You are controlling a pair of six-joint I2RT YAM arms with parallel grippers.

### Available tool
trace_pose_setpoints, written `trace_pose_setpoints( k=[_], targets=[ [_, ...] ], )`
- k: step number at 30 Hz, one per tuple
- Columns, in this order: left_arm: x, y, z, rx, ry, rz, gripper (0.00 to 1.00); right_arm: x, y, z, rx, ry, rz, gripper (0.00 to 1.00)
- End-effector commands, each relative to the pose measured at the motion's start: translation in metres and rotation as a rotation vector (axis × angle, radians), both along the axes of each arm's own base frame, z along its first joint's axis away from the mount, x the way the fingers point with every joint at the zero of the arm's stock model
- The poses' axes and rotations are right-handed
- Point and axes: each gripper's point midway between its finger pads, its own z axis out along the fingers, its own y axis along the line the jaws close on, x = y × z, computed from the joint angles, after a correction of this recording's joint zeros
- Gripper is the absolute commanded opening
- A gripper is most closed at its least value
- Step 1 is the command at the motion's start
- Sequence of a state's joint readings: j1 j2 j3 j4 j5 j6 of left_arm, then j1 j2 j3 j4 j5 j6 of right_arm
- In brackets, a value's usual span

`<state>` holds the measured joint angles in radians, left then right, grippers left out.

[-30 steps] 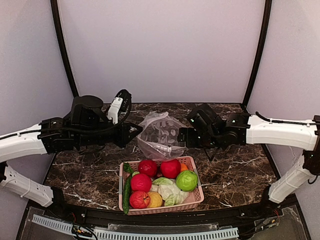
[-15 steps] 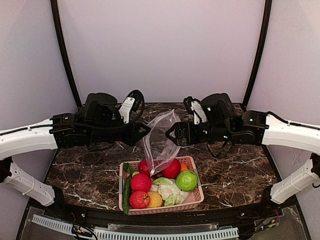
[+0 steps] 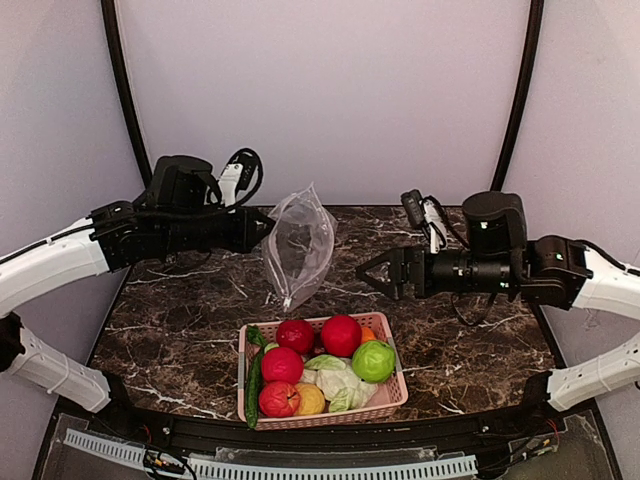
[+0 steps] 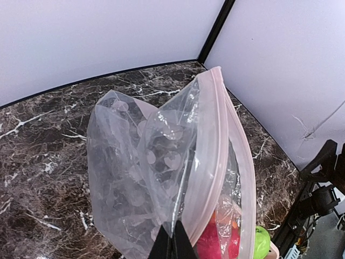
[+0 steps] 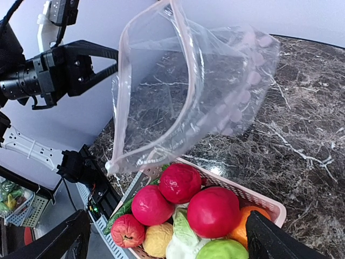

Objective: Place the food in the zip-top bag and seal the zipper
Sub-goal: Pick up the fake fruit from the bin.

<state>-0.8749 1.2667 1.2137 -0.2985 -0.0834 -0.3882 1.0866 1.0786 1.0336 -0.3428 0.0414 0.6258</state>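
Marble, dark brown with white veins, tops the table [image 3: 480,330]; pale lilac walls [image 3: 320,90] and black posts [image 3: 125,90] close it in on three sides. A pink slatted basket [image 3: 390,395] sits at the middle of the table's near edge, and all the food [image 3: 340,335] is in it: red, green, yellow and orange balls, cabbage and cucumber.

The zip-top bag [image 3: 298,245] hangs in the air over the table's middle, just beyond the basket's far rim. Its long axis is near upright and its lower corner points down. The left gripper [image 3: 262,228] is pinched tight on the bag's edge. The right gripper [image 3: 375,272] is spread wide, holds nothing, and is apart from the bag.

Only the left wrist view shows the pinch up close, with the pinkish zipper [image 4: 213,140] parted into two strips and the mouth gaping. Only the right wrist view shows that strip running steeply top to bottom on the left arm's side, with the clear body spreading away from it.
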Motion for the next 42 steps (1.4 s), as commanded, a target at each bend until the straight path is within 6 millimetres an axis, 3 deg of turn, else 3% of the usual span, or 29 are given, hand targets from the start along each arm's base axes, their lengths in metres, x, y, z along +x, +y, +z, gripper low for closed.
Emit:
trace_pose_setpoints(
  k=[1, 4, 7, 12, 18, 26, 42],
  targets=[
    [-0.002, 0.025, 0.03, 0.042, -0.072, 0.018, 0.01, -0.004, -0.019, -0.022, -0.039, 0.022, -0.046, 0.99],
    [-0.004, 0.043, 0.033, 0.093, -0.09, 0.056, 0.01, -0.005, -0.028, -0.047, -0.117, 0.065, -0.064, 0.98],
    [-0.004, 0.066, 0.023, 0.175, -0.095, 0.122, 0.01, -0.006, -0.03, -0.071, -0.208, 0.106, -0.071, 0.97],
    [-0.011, 0.087, 0.006, 0.2, -0.074, 0.176, 0.01, -0.007, -0.009, -0.094, -0.304, 0.123, -0.042, 0.96],
    [-0.021, 0.079, -0.032, 0.142, 0.013, 0.144, 0.01, -0.004, 0.019, -0.125, -0.411, 0.146, -0.009, 0.96],
    [-0.022, 0.064, -0.049, 0.087, 0.055, 0.109, 0.01, 0.006, 0.035, -0.15, -0.477, 0.155, -0.036, 0.97],
    [-0.03, 0.068, -0.043, 0.036, 0.047, 0.099, 0.01, 0.018, 0.046, -0.174, -0.531, 0.18, -0.093, 0.95]
  ],
)
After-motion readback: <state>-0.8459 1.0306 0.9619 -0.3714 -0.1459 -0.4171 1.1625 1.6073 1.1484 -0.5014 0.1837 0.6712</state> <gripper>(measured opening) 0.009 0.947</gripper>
